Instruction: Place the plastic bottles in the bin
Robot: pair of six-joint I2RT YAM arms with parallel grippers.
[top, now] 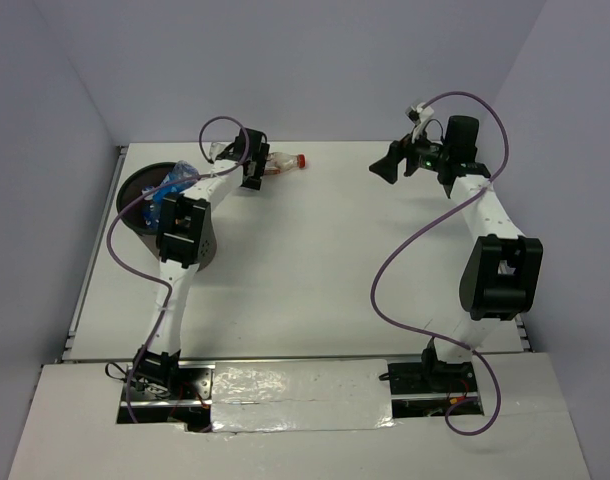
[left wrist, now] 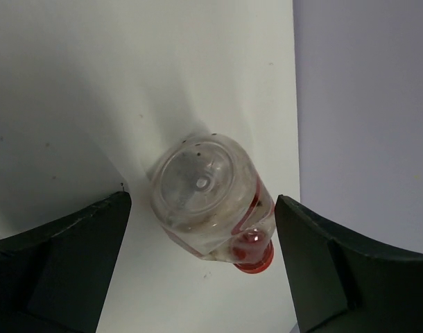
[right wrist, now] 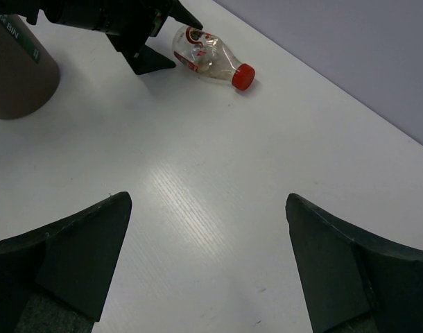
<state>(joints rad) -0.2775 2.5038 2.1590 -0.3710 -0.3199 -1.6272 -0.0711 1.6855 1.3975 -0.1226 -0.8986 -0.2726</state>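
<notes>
Overhead, the bin point(top: 135, 192) sits far-left on the counter point(top: 315, 260), blue-labelled bottles point(top: 171, 184) inside, and a red-capped bottle point(top: 283, 163) lies just beyond. The left wrist alone shows the bottle base-on between wide-open left jaws, ungripped. Right jaws wide open, empty, well apart.

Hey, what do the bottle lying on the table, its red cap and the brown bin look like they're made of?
The bottle looks like thin clear plastic, glossy; you can see through its base to the cap. The cap is opaque red, probably plastic, smooth with a slight shine. The bin has a matte brown wall, maybe plastic or cardboard; the look leaves that open.
</notes>
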